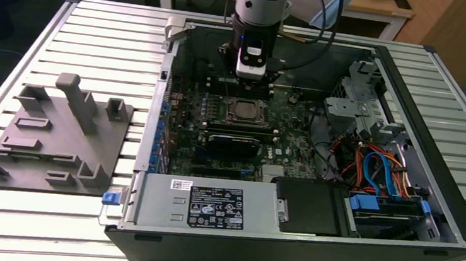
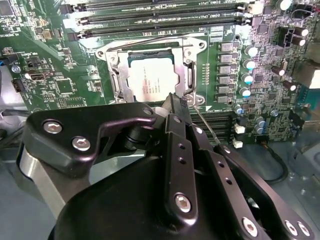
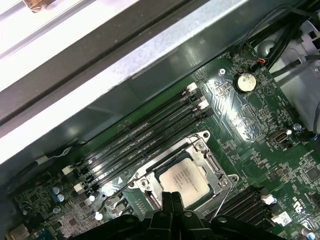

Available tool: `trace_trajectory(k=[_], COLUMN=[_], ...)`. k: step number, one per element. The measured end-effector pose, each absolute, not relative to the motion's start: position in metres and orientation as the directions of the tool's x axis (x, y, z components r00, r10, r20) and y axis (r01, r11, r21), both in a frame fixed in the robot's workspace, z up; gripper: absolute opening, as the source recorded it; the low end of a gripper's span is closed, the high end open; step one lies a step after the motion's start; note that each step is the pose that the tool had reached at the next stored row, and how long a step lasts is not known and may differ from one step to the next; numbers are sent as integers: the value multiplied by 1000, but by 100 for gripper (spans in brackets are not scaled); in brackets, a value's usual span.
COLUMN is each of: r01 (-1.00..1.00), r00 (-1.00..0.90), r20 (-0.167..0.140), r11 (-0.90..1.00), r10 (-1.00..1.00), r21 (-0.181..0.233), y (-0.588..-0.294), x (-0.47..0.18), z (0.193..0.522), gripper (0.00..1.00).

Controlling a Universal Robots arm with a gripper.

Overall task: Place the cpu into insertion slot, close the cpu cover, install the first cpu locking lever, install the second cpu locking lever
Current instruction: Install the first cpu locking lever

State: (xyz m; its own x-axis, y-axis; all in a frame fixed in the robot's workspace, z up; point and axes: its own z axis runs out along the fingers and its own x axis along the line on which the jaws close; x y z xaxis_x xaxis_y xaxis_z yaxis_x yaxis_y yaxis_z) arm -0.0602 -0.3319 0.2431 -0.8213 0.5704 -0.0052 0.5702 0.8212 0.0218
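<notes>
The cpu (image 2: 149, 80) is dull silver (motherboard (image 2: 50, 55) green).

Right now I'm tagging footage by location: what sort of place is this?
Likely a robotics lab workbench: an open computer case on a slatted metal table, a grey fixture beside it, wooden desks behind.

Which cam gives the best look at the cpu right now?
Second wrist view: the cpu is large, nearly face-on, framed by the cpu cover. First wrist view shows the cpu at an angle, one corner behind the gripper. Exterior view shows it small, deep in the case.
</notes>
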Motion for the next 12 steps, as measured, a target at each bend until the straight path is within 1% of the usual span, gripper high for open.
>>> trace_trajectory(k=[12], r01=[554], r00=[-832], r20=[-5], r11=[832], r10=[554], r21=[22], y=[-332], x=[-60], z=[243], gripper=[10])
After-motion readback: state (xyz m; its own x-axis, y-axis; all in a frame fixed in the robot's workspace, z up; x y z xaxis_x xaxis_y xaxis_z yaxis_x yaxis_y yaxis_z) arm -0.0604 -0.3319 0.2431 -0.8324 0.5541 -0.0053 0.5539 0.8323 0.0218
